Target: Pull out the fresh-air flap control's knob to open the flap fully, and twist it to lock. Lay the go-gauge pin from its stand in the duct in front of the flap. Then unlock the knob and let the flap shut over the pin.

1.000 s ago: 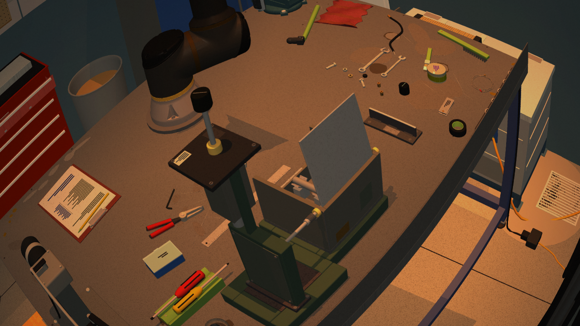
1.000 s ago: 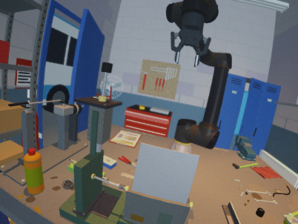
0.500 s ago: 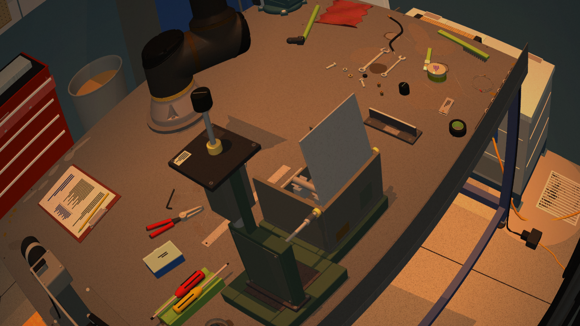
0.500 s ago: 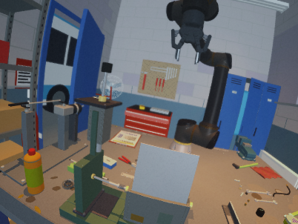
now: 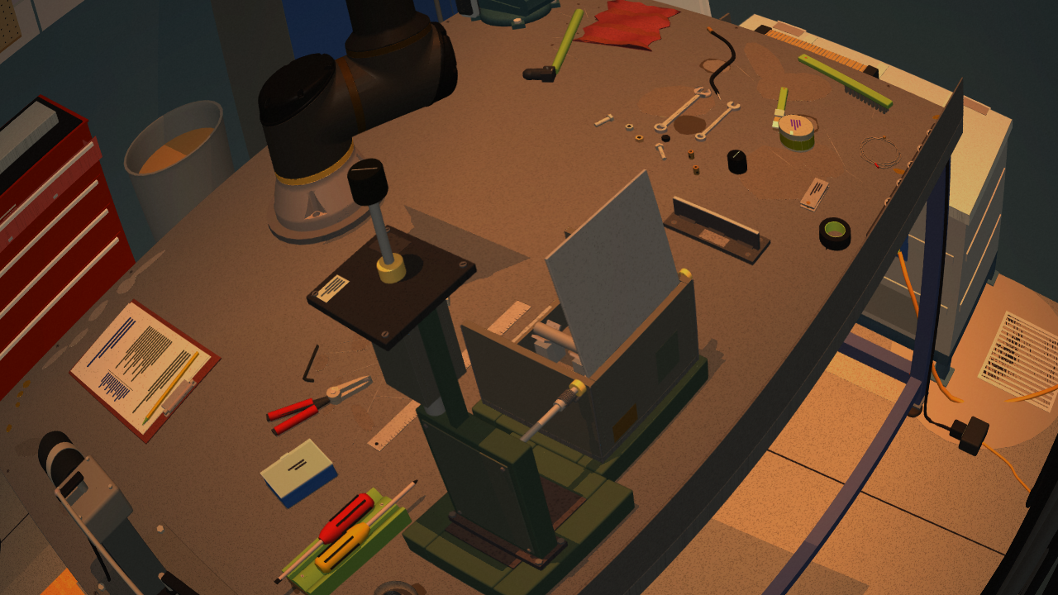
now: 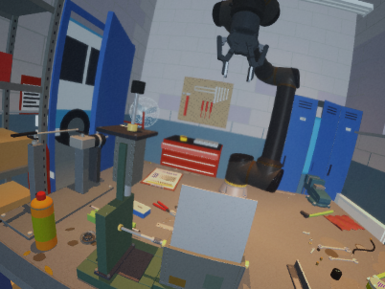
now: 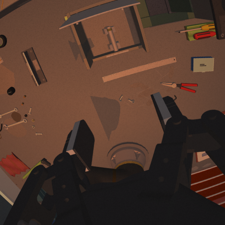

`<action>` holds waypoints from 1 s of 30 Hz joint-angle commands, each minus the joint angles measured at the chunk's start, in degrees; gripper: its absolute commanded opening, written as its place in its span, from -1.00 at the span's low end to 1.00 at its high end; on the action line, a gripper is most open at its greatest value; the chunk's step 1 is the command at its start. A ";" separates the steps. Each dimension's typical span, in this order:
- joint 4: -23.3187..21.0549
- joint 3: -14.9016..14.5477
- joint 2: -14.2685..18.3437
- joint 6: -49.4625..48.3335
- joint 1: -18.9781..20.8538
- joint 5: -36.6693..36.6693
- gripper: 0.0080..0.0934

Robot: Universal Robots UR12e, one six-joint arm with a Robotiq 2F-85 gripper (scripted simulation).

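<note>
Near the bench's front edge stands the open-topped duct box (image 5: pixel 592 370), its grey flap (image 5: pixel 614 274) raised and leaning steeply back. Inside the duct the go-gauge pin (image 7: pixel 112 38) lies across two small cradles on the floor. Left of the duct a dark plate on a post carries the control's black knob (image 5: pixel 368 181), which stands high on its drawn-out grey rod above a yellow collar (image 5: pixel 390 268). A thin cable rod (image 5: pixel 551 414) runs from the post's base to the duct wall. My gripper (image 6: pixel 237 62) hangs far above the bench, open and empty.
A green tray with two screwdrivers (image 5: pixel 344 533) sits at the bench's near corner. Red pliers (image 5: pixel 314 403), a ruler (image 7: pixel 138 69), a blue-and-white box (image 5: pixel 298 471) and a clipboard (image 5: pixel 144 366) lie left of the fixture. Wrenches and screws (image 5: pixel 688 118) litter the far side.
</note>
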 commanded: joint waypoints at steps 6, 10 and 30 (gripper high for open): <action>-0.10 -0.69 0.70 -9.40 -1.25 0.00 0.29; -0.16 -1.31 1.39 -18.13 -2.36 0.00 0.29; -0.36 -6.71 6.99 -78.10 -9.21 0.00 0.29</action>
